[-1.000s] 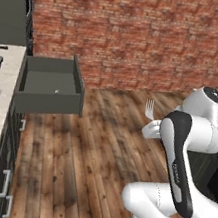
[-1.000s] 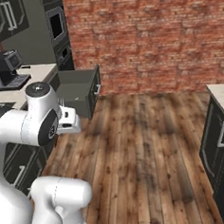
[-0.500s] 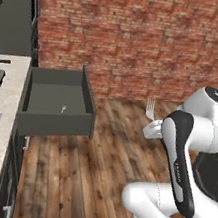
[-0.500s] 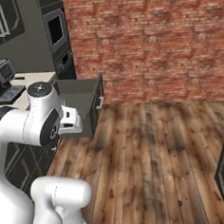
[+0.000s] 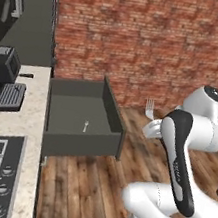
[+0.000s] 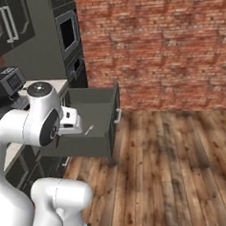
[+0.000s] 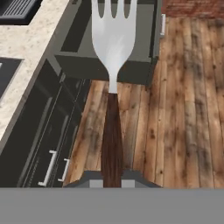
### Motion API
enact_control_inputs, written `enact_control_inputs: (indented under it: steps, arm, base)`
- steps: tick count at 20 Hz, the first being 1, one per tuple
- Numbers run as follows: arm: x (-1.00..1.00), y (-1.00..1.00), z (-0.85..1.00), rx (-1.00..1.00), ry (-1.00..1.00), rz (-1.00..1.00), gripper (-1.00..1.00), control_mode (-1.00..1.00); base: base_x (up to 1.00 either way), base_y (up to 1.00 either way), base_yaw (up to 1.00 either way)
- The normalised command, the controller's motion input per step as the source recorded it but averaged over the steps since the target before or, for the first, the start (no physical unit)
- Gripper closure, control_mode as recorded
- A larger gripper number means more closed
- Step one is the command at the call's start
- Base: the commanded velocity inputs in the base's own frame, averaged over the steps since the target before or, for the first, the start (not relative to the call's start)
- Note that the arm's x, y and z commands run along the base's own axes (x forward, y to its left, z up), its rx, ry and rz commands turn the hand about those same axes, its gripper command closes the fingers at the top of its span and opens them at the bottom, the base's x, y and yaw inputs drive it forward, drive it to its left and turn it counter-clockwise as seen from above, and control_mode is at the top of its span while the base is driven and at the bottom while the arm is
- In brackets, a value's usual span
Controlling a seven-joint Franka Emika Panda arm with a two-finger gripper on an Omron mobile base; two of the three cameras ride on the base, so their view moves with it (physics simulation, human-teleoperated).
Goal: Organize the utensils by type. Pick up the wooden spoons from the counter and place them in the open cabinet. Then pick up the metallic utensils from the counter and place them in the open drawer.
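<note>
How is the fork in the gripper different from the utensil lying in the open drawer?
The fork is held up in the shut gripper, tines pointing away from the hand; the small utensil lies flat on the bottom of the drawer. The fork shows a silver head and a dark brown handle; the drawer utensil looks plain silver, too small to tell its type. The fork is over the wooden floor; the other is already put away.

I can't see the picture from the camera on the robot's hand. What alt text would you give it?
A silver fork with a dark brown handle stands up from the shut gripper, tines pointing away from the camera. Beyond it are an open dark grey drawer, a wooden plank floor to the right and a beige speckled counter to the left.
</note>
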Motion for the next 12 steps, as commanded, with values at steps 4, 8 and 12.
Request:
enact_control_inputs:
  steps: [4, 8, 12]
  arm:
    - [0.0, 0.0, 0.0, 0.0, 0.0, 0.0, 1.0, 1.0]
    - [0.0, 0.0, 0.0, 0.0, 0.0, 0.0, 1.0, 1.0]
    - [0.0, 0.0, 0.0, 0.0, 0.0, 0.0, 1.0, 1.0]
  base:
    - [0.58, 0.44, 0.03]
    - [0.51, 0.48, 0.03]
    - [0.48, 0.4, 0.03]
